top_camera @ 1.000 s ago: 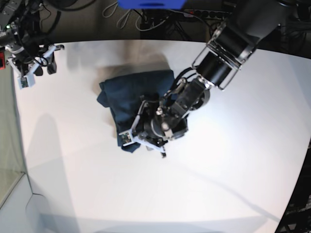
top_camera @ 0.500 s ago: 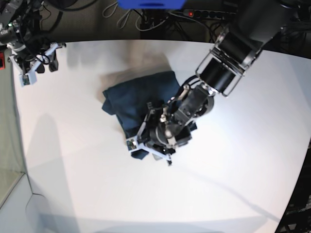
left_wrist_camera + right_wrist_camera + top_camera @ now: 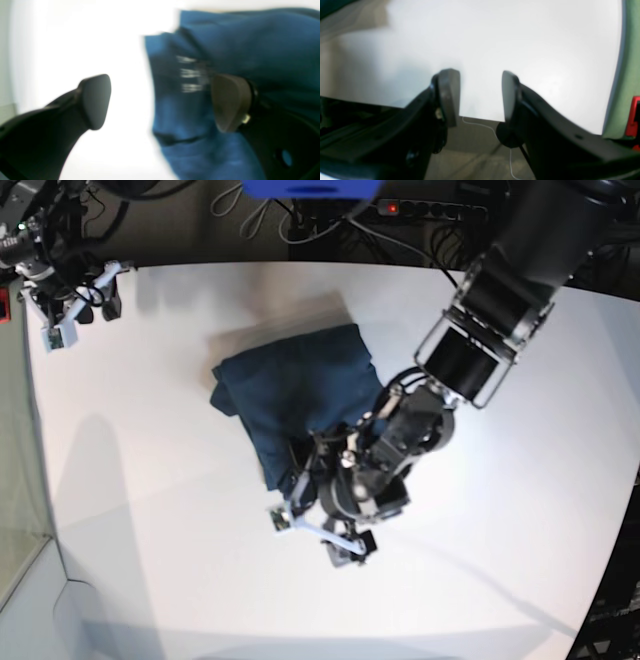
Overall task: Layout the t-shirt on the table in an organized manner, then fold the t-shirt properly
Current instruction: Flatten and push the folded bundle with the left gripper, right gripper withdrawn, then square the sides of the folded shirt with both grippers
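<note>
From my overhead base view I see the dark navy-blue cloth t-shirt (image 3: 295, 395) lying folded into a compact bundle a little above the middle of the large white smooth-topped table (image 3: 500, 530). Its fold runs from about ten o'clock of the tabletop's centre down toward six o'clock, where the lower edge narrows.

My left gripper (image 3: 318, 533) sits at the five o'clock end of the bundle, just past the cloth's lower edge, over bare table. Through the left wrist camera its two dark fingers (image 3: 96, 100) stand wide apart with nothing between them: one pad is in front of white table at nine o'clock of the frame, the other overlaps the blue cloth (image 3: 225, 50) at three o'clock. The hand is released and grasps nothing. That view is blurred, so I cannot say for sure whether the three o'clock finger touches the fabric or only hangs in front of it. Pale streaks, probably the printed neck label (image 3: 191, 73), show on the cloth just beside that finger.

My right gripper (image 3: 75, 305) is far off at the table's ten o'clock corner, well apart from the shirt. In the right wrist camera its jaws stand parted, with only bare white table and the table's edge seen between them; it holds nothing.
</note>
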Robot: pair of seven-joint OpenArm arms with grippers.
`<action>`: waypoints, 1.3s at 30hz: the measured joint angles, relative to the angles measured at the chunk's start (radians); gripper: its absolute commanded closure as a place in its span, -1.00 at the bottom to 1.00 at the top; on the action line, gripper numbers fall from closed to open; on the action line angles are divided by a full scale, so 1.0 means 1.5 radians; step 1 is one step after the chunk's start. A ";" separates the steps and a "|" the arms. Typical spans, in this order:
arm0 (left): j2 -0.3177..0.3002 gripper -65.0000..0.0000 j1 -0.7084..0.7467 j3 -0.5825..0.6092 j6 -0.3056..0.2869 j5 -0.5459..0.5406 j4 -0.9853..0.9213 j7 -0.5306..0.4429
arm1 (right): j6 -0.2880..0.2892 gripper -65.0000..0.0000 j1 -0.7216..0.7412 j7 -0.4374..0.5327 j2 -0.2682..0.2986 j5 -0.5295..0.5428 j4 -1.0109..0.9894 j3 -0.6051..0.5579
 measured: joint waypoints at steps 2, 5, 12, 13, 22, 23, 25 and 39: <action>-0.022 -0.90 0.004 -0.056 0.000 0.000 0.039 0.033 | 0.000 0.16 0.004 0.002 0.002 0.000 0.000 -0.002; -0.050 -0.90 0.021 -0.156 0.000 0.004 0.101 0.068 | 0.000 0.16 0.014 -0.003 0.002 -0.004 0.001 -0.011; -0.104 -0.69 0.200 -0.373 -0.002 -0.001 0.362 0.152 | 0.000 0.32 0.049 0.001 0.005 -0.002 0.013 -0.130; -0.111 -0.58 0.244 -0.404 0.000 0.003 0.392 0.152 | 0.000 0.41 0.058 -0.004 0.004 -0.007 0.012 -0.160; -0.116 0.34 0.502 -0.626 -0.002 0.004 0.503 0.152 | 0.000 0.90 0.166 -0.008 -0.043 -0.007 0.004 -0.372; -0.115 0.35 0.524 -0.637 -0.003 0.001 0.513 0.152 | 0.000 0.90 0.174 -0.007 -0.044 -0.006 0.004 -0.393; -0.111 0.36 0.556 -0.654 -0.005 -0.006 0.525 0.150 | 0.000 0.90 0.184 -0.004 -0.047 -0.005 0.001 -0.436; -0.089 0.36 0.645 -0.674 -0.005 -0.004 0.541 0.148 | 0.000 0.90 0.207 0.117 -0.061 -0.007 -0.244 -0.537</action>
